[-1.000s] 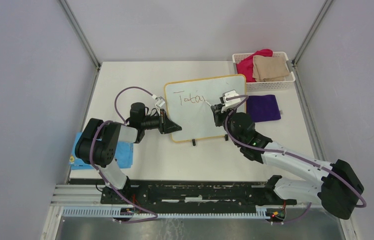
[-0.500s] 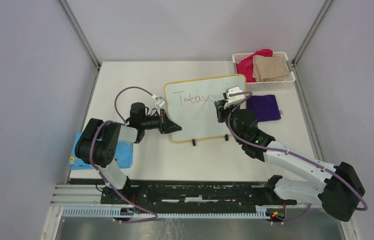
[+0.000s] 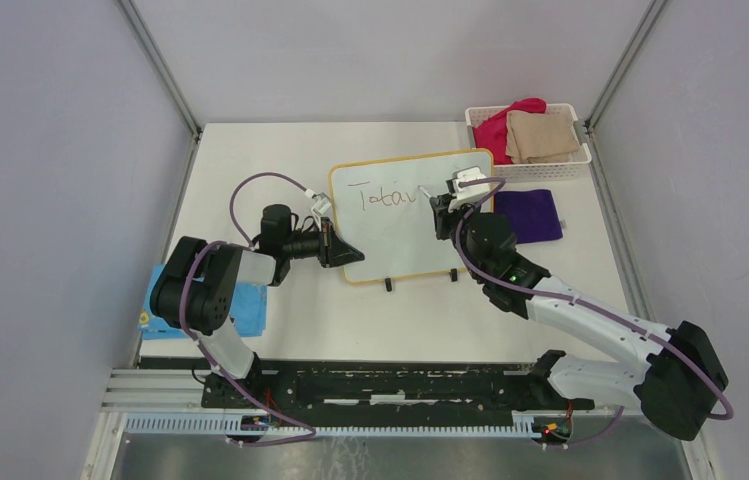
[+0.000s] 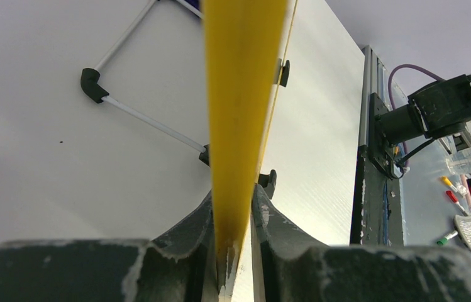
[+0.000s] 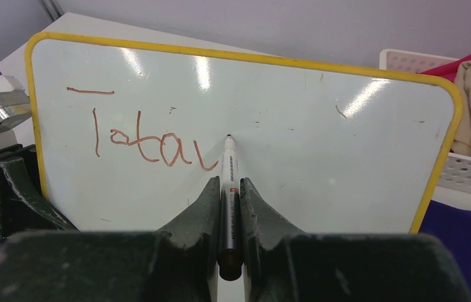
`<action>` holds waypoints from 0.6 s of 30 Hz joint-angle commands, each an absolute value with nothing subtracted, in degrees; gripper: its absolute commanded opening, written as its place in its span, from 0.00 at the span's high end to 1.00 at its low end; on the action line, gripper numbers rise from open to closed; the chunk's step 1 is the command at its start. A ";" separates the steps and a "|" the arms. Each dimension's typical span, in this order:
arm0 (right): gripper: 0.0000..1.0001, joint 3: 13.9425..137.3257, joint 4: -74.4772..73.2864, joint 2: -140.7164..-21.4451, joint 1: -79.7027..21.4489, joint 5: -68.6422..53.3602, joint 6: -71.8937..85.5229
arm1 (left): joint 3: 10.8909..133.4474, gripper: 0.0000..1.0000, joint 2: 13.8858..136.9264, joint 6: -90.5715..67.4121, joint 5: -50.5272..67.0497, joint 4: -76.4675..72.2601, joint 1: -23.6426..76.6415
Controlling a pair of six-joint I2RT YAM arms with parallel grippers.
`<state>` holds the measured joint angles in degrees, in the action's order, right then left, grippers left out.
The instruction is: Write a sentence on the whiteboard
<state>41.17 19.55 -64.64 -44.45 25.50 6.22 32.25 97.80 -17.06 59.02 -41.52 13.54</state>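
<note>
Our left pincer (image 4: 233, 214) squeezes the yellow edge of the whiteboard (image 3: 400, 240), mid-frame on the surface (image 3: 250, 160), so it cannot slide. Our right pincer (image 5: 229, 189) grips the marker (image 5: 229, 160), tip beside the unfinished sentence (image 5: 148, 141).

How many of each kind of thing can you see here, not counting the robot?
whiteboard: 1
pen: 1
basket: 1
cloths: 3 (pink cloth, tan cloth, purple cloth)
blue flat thing: 1
Total: 7
</note>
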 commanded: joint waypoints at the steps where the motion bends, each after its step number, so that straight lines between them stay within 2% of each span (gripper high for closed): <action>1: 1.00 42.22 21.40 -64.69 -44.21 24.55 6.86 | 31.98 0.98 98.53 -12.92 54.23 -33.97 14.85; 18: 1.00 34.47 20.46 -62.42 -44.24 21.27 11.32 | 32.14 0.98 98.61 -12.85 54.05 -33.52 14.85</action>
<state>36.25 20.95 -63.09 -44.49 21.93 9.91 32.62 97.80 -17.02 58.87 -40.80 13.61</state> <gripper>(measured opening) 0.180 0.259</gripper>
